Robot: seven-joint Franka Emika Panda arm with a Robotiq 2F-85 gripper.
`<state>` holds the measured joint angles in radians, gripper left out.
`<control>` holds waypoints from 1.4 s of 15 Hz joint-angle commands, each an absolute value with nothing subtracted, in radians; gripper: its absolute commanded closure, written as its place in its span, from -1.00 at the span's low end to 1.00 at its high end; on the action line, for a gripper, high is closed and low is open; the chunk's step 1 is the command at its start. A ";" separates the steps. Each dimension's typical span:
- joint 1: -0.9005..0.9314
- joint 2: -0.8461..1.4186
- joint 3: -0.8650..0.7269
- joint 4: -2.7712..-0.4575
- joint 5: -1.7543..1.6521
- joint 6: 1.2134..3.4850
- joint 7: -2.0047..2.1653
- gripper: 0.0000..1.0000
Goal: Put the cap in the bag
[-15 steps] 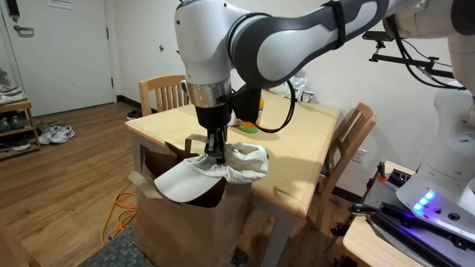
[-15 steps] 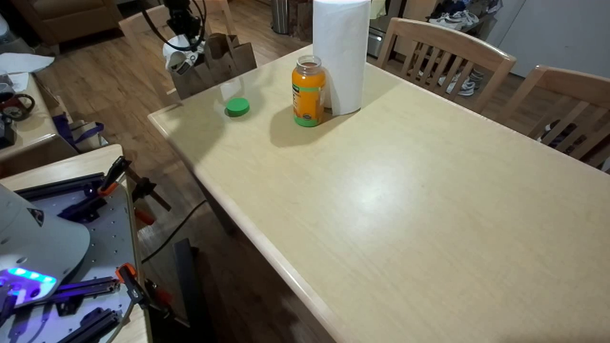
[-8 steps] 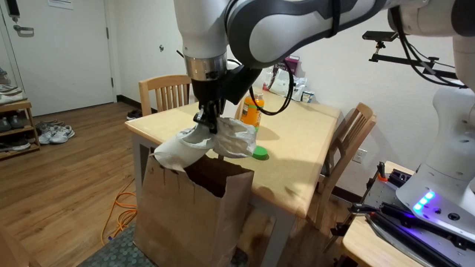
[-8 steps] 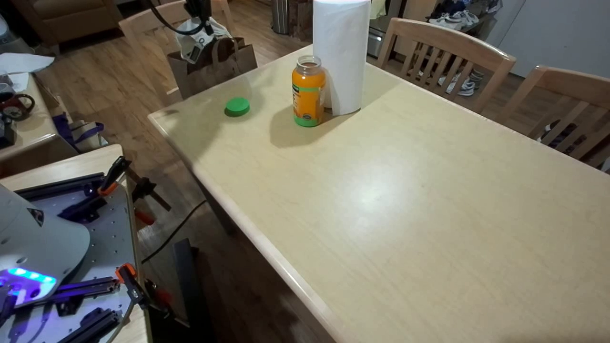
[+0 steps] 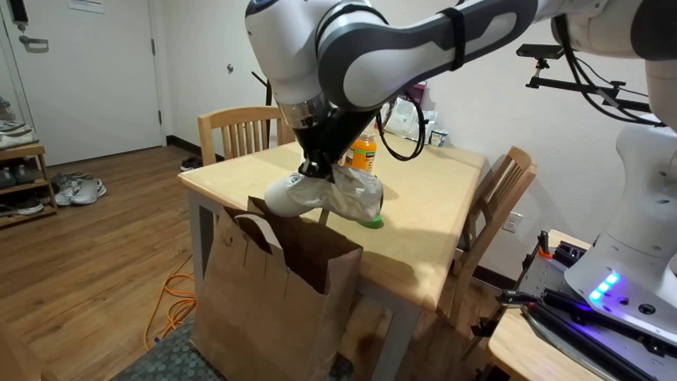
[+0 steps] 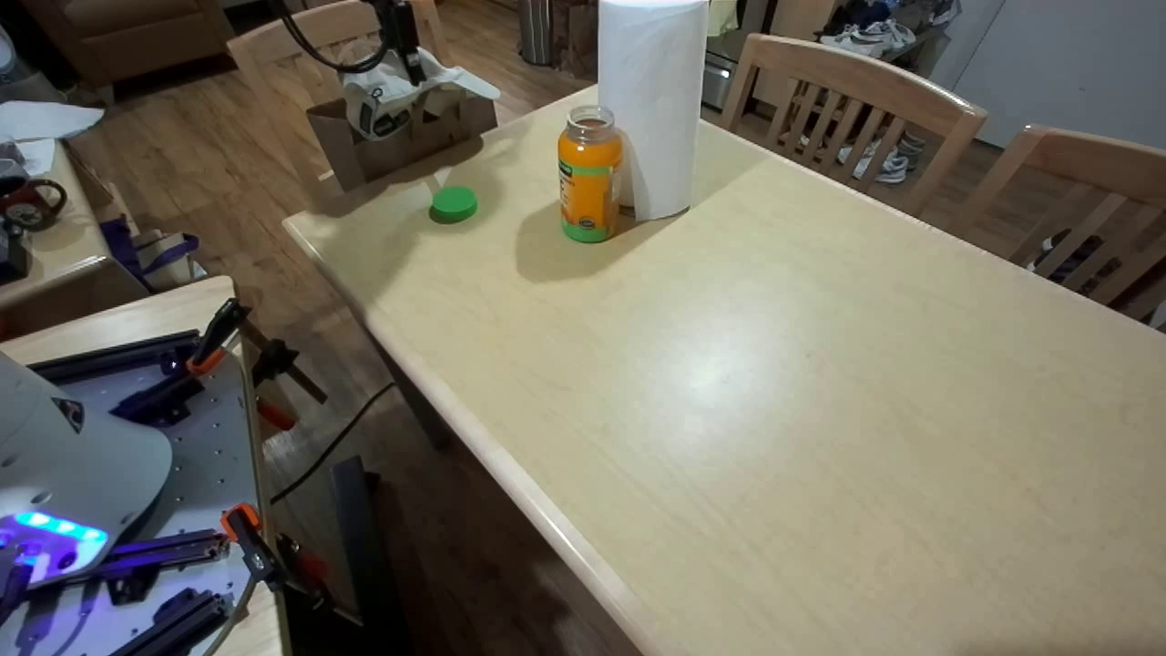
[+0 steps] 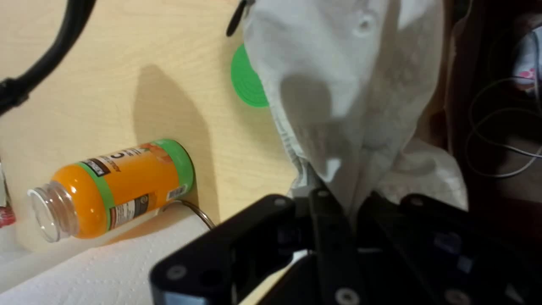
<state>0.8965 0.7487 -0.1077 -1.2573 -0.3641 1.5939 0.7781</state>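
A white cap with a curved brim (image 5: 283,198) hangs from my gripper (image 5: 325,172), above the brown paper bag's far rim on the table side. The cap (image 6: 387,96) also shows above the bag (image 6: 360,159) in an exterior view. In the wrist view my gripper (image 7: 349,203) is shut on bunched cloth of the cap (image 7: 322,84); the pinched part is hidden between the fingers. The paper bag (image 5: 264,301) stands upright on a chair, its mouth open and one handle (image 5: 264,230) raised at the near side.
The table (image 5: 418,233) adjoins the bag. On it stand an orange bottle (image 6: 590,182), a paper towel roll (image 6: 651,109) and a flat green lid (image 6: 454,205), which lies partly under the cap in the wrist view. A wooden chair (image 5: 243,132) stands behind the table.
The cap has lifted off the bag's mouth and moved toward the table's far side with my gripper. The wrist has tilted. The bag's near handle has sprung upright.
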 commanded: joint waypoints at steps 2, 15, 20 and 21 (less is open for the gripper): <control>0.888 0.801 -0.083 -1.201 -0.410 1.471 0.852 0.89; 0.995 0.902 -0.023 -1.074 -0.425 1.409 0.822 0.90; 0.997 0.983 -0.033 -1.008 -0.419 1.365 0.788 0.90; 0.998 1.000 -0.035 -0.993 -0.419 1.356 0.781 0.92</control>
